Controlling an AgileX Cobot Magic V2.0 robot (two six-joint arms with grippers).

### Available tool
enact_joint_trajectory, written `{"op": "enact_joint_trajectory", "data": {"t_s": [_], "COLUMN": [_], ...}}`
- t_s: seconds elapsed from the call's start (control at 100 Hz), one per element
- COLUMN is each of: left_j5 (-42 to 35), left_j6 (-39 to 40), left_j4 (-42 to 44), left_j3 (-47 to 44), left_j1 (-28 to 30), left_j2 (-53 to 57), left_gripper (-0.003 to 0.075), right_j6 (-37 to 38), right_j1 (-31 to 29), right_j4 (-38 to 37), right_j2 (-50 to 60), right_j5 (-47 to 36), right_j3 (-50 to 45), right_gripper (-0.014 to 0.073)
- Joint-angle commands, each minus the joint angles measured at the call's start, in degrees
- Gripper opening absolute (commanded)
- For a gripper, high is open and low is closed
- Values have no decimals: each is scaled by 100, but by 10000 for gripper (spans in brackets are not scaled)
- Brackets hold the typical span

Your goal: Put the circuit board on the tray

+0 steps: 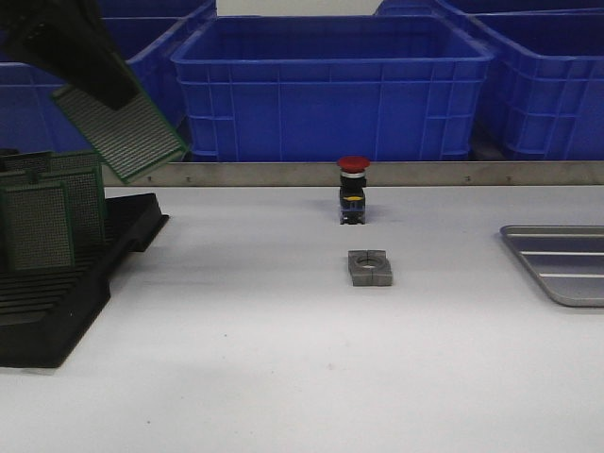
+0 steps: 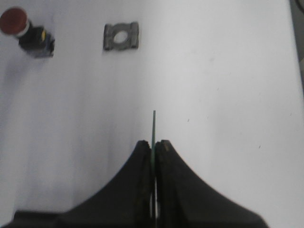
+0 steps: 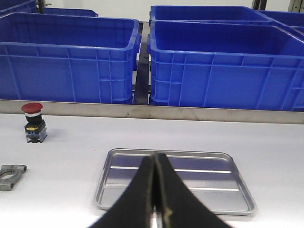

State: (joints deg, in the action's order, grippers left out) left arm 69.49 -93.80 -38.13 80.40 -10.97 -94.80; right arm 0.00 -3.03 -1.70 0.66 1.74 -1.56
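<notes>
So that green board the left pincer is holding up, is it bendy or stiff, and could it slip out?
The circuit board probably behaves as stiff: it juts from the left pincer without sagging, its edge a straight line. It looks thin, so likely light. Pinched only near one end and tilted, it might swivel or slip if jolted.

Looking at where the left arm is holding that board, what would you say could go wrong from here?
1. The left gripper pinches the circuit board by one thin edge only, so it might slip or twist during the carry.
2. The tray lies far across the table, and the red push button and metal clamp block sit between; a low path could clip them.
3. The right gripper hovers by the tray and may crowd the drop.
</notes>
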Motion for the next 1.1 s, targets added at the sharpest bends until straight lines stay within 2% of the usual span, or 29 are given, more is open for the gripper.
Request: {"op": "enact_joint_trajectory", "data": {"t_s": [0.0,0.27,0.51,0.58,0.7,0.84,1.01,1.08,1.09], "left_j5": [210,-298,-580,-580,-580,-580,-580,-580,-580], "left_j6": [17,17,17,17,17,17,17,17,17], "left_j4": [-532,-795,-980,-994,-1002,-1002,-1002,-1002,-1002], "left_j3": [162,162,162,162,162,162,162,162,162], "left_j1": [-360,-1568,-2046,-2046,-2046,-2046,-2046,-2046,-2046], "left_j2": [209,133,98,98,98,98,98,98,98], "left_gripper": [-20,-20,-20,-20,-20,-20,-20,-20,-20], "right_j6": [0,0,41,41,41,41,35,-105,-169], "right_j1": [5,4,4,4,4,10,10,16,34], "right_j4": [-73,39,258,278,272,292,553,968,1068], "right_j2": [145,145,132,29,-456,-1315,-2378,-2777,-2842], "right_j5": [-403,-432,-443,-39,1349,2586,3065,3110,3110], "right_j3": [72,72,252,569,1287,2043,2664,2838,2869], "right_gripper": [-112,-112,-111,-111,-113,-113,-102,-39,-6]}}
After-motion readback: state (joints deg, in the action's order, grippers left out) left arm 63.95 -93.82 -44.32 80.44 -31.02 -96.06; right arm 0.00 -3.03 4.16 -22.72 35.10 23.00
